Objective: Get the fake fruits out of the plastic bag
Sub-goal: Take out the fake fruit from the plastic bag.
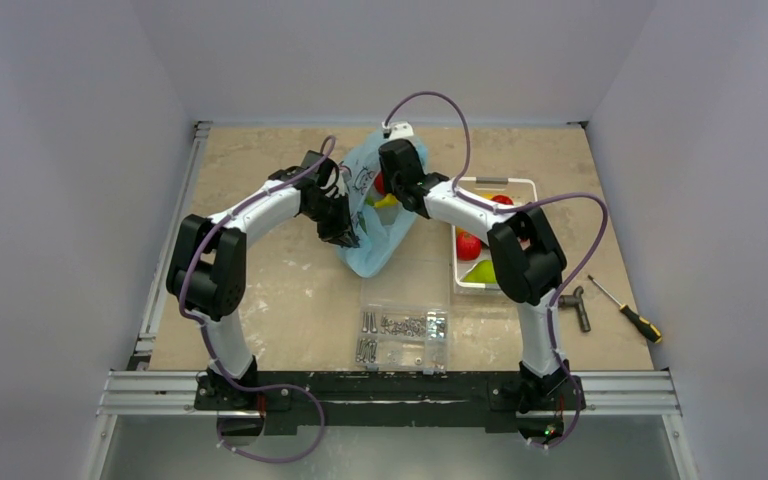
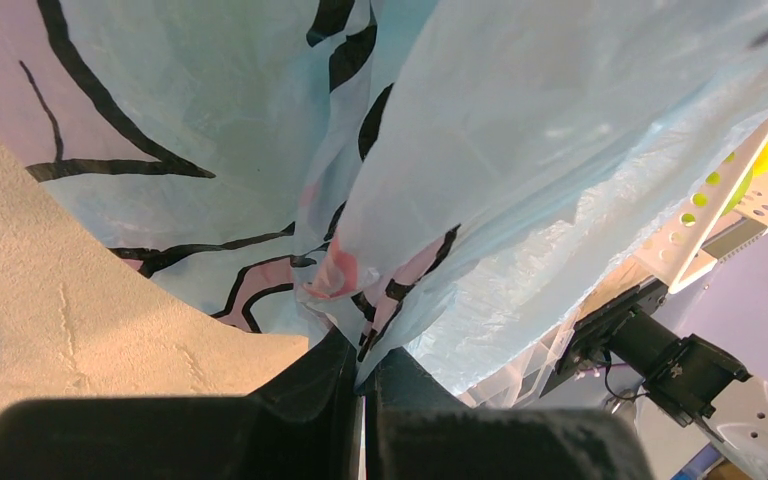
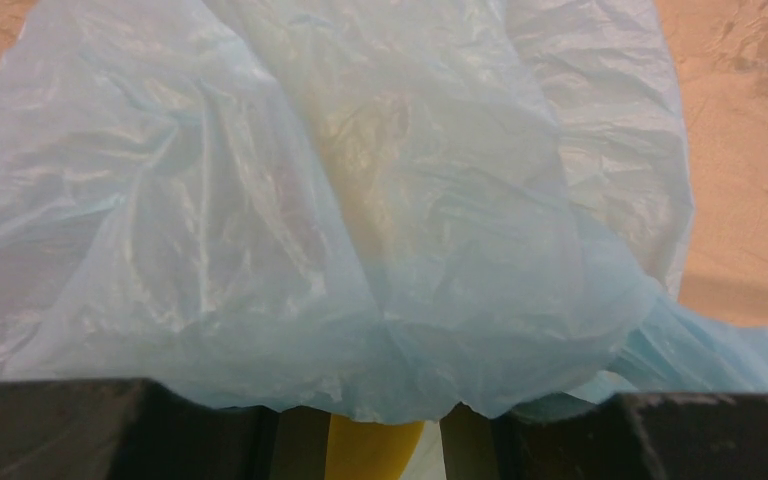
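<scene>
The light-blue plastic bag (image 1: 372, 240) lies at the table's middle, its mouth toward the near side. My left gripper (image 1: 344, 232) is shut on a fold of the bag's printed film (image 2: 390, 200), the fingers (image 2: 310, 385) pressed together around it. My right gripper (image 1: 392, 188) is at the bag's mouth, and the film (image 3: 360, 230) drapes over its fingers. A yellow fruit (image 3: 375, 450) sits between its narrowed jaws and also shows in the top view (image 1: 388, 201). A red fruit (image 1: 379, 184) shows beside it in the bag.
A white slotted basket (image 1: 528, 186) at the right holds red fruits (image 1: 468, 246) and a yellow-green one (image 1: 481, 271). A clear compartment box (image 1: 403, 335) with screws lies near the front. A black tool (image 1: 577, 305) and a screwdriver (image 1: 627, 311) lie at the right.
</scene>
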Robot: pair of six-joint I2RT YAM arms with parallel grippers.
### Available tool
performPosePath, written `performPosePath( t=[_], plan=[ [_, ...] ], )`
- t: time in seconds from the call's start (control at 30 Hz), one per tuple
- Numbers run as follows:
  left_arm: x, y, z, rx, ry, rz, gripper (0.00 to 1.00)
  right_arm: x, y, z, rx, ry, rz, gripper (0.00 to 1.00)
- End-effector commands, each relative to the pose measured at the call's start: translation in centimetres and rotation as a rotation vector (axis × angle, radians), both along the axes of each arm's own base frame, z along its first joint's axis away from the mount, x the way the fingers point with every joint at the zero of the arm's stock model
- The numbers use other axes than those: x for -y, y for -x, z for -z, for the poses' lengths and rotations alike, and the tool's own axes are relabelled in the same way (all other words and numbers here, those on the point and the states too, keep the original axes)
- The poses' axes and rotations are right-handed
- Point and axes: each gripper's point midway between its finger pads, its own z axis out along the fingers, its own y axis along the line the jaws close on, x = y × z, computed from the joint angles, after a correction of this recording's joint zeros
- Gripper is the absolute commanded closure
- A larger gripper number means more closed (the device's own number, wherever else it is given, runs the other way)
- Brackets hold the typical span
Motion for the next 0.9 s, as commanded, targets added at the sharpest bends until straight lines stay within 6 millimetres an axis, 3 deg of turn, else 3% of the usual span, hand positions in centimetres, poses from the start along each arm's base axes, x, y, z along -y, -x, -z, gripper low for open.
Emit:
performPosePath(
  t=[0.0, 0.2, 0.33, 0.43, 0.63, 0.87],
  plan=[
    [0.7, -0.6, -1.7, 0.044, 0.037, 0.018, 1.00, 0.1, 0.2, -2.1, 0.022, 0.009, -0.028, 0.86],
    [0.5, -0.7, -1.9, 0.052, 0.030, 0.016, 1.00, 5.2, -1.3, -3.1, 0.084, 0.111, 0.096, 0.85],
    [0.6, -0.7, -1.8, 0.048, 0.036, 0.018, 1.00, 5.5, -2.1, -3.1, 0.076, 0.113, 0.085, 0.86],
    [0.6, -0.7, -1.8, 0.052, 0.033, 0.017, 1.00, 4.6, -1.1, -3.3, 0.061, 0.057, 0.026, 0.86],
    [0.8, -0.7, -1.9, 0.046, 0.042, 0.019, 1.00, 0.6, 3.3, -2.8, -0.101, -0.144, -0.167, 0.86],
    [0.8, -0.7, -2.0, 0.047, 0.046, 0.016, 1.00, -0.5, 9.5, -1.0, -0.395, -0.212, -0.275, 0.87]
  ],
)
